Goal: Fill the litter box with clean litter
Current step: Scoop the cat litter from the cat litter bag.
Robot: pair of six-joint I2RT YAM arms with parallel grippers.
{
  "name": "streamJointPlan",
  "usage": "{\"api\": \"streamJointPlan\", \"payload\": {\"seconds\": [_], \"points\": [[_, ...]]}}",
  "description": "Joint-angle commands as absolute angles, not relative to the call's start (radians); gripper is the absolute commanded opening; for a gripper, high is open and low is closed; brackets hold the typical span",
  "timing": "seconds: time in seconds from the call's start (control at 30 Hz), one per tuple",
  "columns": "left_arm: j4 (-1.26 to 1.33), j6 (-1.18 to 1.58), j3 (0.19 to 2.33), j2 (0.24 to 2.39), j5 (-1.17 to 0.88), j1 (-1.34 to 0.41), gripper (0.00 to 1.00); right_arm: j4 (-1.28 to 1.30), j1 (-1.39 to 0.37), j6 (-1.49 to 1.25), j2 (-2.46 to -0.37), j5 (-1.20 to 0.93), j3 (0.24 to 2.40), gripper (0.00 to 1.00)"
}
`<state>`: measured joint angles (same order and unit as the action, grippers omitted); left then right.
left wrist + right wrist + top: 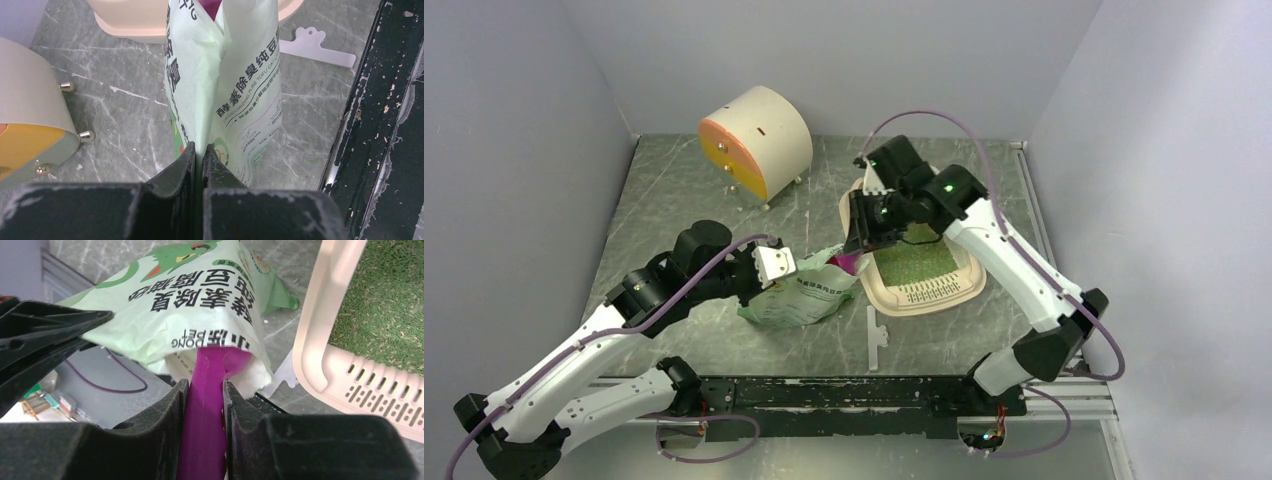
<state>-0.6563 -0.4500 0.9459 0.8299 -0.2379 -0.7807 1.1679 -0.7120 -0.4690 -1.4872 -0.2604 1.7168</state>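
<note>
Left arm: from its base at the near left, the arm folds back on itself and the forearm reaches right toward the centre of the worktop point(684, 200). The left gripper point(201, 150) is closed to a narrow slit, and the thin edge of the light-green litter bag point(250, 100) is pinched between its pads.

Right arm: it rises from the near right and runs far along the right side. It then bends at the wrist, turning left and near. The right gripper point(205, 387) points down at the bag's open mouth, with its jaws clamped on the handle of the magenta scoop point(210, 370). The scoop's front end is inside the mouth and hidden by the bag's upper flap.

Task items: the litter box point(944, 297) sits right of centre on the worktop, just right of the bag, with its slotted grille ledge at the near end. Clean litter point(916, 260) — fine green granules — covers the tray floor behind the grille. How deep it lies cannot be judged.

Other items: a cream half-cylinder cabinet point(764, 135) with an orange face stands at the far left, well apart from the bag. A white clip point(876, 335) lies flat on the worktop — near of the litter box and right of the bag.
</note>
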Motion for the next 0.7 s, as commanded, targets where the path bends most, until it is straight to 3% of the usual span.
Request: {"api": "streamJointPlan", "payload": {"seconds": [0.0, 0.23, 0.67], "points": [[-0.54, -0.426, 0.992, 0.831, -0.285, -0.781, 0.05, 1.095, -0.765, -0.51, -1.513, -0.151, 1.681, 0.0], [-0.574, -0.416, 0.97, 0.866, -0.286, -0.782, 0.05, 0.975, -0.78, -0.529, -1.537, -0.155, 1.509, 0.0], [-0.591, -0.405, 0.94, 0.894, -0.204, -0.783, 0.05, 0.9, -0.802, -0.54, -1.597, -0.108, 1.396, 0.0]]}}
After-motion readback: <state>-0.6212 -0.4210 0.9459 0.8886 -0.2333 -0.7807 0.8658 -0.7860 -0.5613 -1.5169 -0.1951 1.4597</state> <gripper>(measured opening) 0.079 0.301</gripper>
